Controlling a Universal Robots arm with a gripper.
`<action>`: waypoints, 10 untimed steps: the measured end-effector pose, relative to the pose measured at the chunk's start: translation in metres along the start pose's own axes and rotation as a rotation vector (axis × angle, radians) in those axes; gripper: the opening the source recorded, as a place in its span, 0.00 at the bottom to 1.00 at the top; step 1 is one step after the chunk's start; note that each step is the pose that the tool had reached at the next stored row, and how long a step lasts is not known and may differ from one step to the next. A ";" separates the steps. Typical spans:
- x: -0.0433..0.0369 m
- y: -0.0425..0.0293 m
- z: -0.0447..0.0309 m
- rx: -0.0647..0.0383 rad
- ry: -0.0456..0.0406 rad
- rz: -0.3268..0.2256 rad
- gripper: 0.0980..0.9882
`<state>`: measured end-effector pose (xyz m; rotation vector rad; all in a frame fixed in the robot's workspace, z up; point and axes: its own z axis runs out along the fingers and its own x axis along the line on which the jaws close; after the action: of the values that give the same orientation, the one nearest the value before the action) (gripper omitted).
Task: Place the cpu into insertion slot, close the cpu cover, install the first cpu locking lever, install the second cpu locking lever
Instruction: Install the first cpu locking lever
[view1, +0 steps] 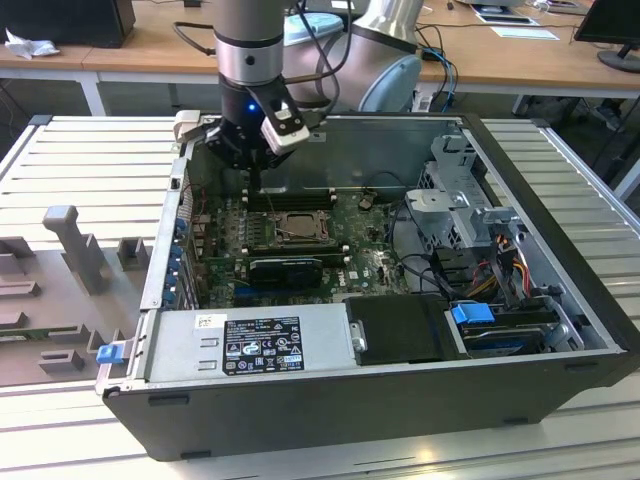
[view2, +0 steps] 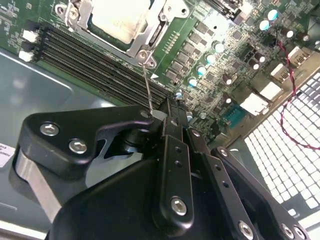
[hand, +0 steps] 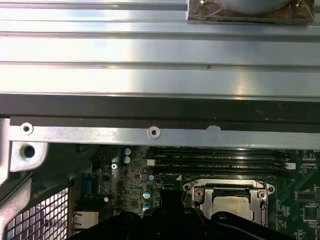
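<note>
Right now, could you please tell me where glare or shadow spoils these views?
Second wrist view: glare bleaches the cpu face almost white. First wrist view: the slatted table reflects bright bands, while the motherboard sits dim. Exterior view: even room light, the case interior shaded.

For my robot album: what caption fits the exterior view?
Gripper low inside an open computer case, beside the seated cpu.

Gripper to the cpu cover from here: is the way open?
Likely yes. The gripper hangs inside the open case, close beside the cpu cover; between them lie only the low memory slots and a thin lever rod by its tip. Nothing taller stands in the way.
</note>
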<state>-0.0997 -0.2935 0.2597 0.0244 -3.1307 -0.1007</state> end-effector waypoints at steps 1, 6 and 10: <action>-0.0008 0.0000 0.0001 0.000 0.0000 0.000 0.01; -0.0074 -0.0002 0.0006 0.000 0.0000 0.000 0.01; -0.0163 -0.0003 0.0006 0.000 0.0000 0.000 0.01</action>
<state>-0.0834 -0.2935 0.2589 0.0244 -3.1307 -0.1005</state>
